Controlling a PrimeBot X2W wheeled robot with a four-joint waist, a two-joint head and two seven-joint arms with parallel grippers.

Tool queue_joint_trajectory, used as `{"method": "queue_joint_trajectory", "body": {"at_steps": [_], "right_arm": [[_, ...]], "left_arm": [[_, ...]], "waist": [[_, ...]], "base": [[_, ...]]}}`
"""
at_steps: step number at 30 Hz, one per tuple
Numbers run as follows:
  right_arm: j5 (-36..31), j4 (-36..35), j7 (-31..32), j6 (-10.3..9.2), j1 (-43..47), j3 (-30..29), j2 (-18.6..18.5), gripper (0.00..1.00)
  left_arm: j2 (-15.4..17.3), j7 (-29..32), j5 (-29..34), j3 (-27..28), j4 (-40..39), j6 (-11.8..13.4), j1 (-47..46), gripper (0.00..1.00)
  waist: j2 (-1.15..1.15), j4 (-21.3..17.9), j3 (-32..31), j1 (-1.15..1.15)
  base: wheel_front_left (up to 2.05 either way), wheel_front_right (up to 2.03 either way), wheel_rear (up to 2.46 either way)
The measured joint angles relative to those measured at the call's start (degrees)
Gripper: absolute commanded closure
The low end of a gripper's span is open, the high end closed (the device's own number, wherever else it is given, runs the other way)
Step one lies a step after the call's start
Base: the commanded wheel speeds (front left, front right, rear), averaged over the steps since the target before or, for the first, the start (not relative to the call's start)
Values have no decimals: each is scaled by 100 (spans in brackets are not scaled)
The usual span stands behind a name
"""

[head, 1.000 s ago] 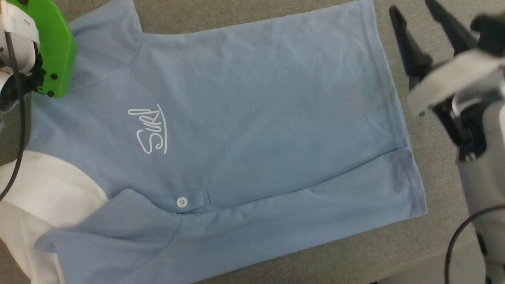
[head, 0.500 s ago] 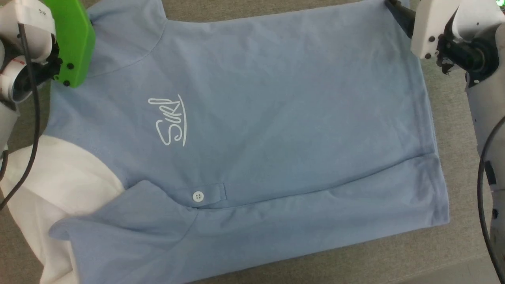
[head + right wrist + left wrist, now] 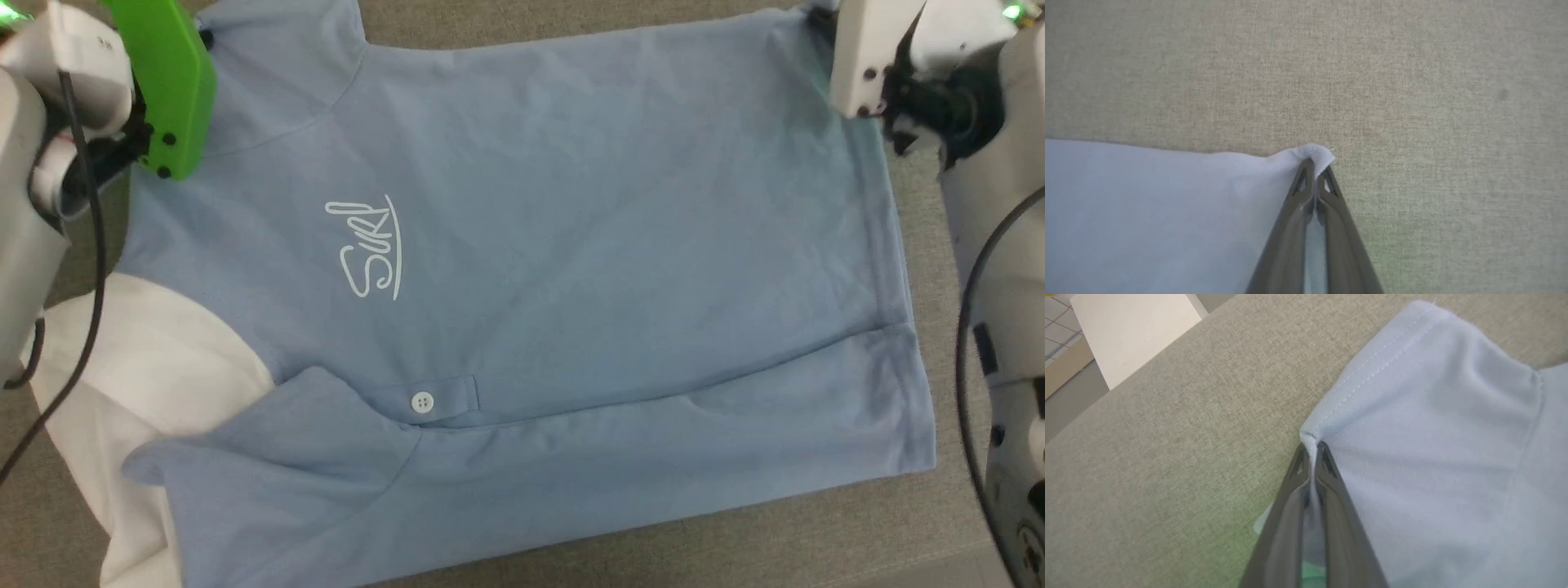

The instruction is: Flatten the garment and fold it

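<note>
The garment, a light blue polo shirt with a white script logo and a white button, lies spread on the grey-beige cloth surface. Its white panel spills out at the lower left. My left gripper is shut on the sleeve's stitched hem corner, under the green wrist housing at the upper left. My right gripper is shut on the far right hem corner, below the white wrist housing at the upper right.
The near part of the shirt is folded over along a crease running right from the button. The surface's near edge shows at the lower right. A pale board and tiled floor lie beyond the far edge. Black cables hang beside both arms.
The right gripper, open beside the shirt's right edge a second ago, has moved to the far right corner and shut on it. The camera has shifted, sliding the whole picture right.
</note>
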Motion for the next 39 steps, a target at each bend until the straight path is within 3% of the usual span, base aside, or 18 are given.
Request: {"method": "queue_joint_trajectory", "body": {"at_steps": [8,13,17,22,28,39], "right_arm": [[753,-817,-1629,0,1038,516,-322,100],[1099,-1276,-2377,0,1931,701,-667,100],[1227,-1581,-2713,0,2580,754,-892,100],[1368,-1954,-2818,0,3244,735,-1123,100],[1406,-2242,-2513,0,4029,573,-1343,100],[1101,-2627,-1794,0,5006,425,-1596,100]], "left_arm": [[9,-1824,400,-15,-185,2,761,100],[5,-2704,274,108,-542,268,1639,100],[155,-3030,215,123,-932,498,2397,100],[381,-3147,-30,115,-1460,756,3234,100],[470,-3190,-213,-16,-1942,1062,4136,100],[487,-3372,-453,-278,-2148,1344,5188,100]], "waist": [[0,78,-500,0],[0,157,-945,0],[0,224,-1309,-1],[0,316,-1689,-1],[0,480,-1982,-1],[0,683,-2187,-1]], "base": [[0,0,0],[0,0,0],[0,0,0],[0,0,0],[0,0,0],[0,0,0]]}}
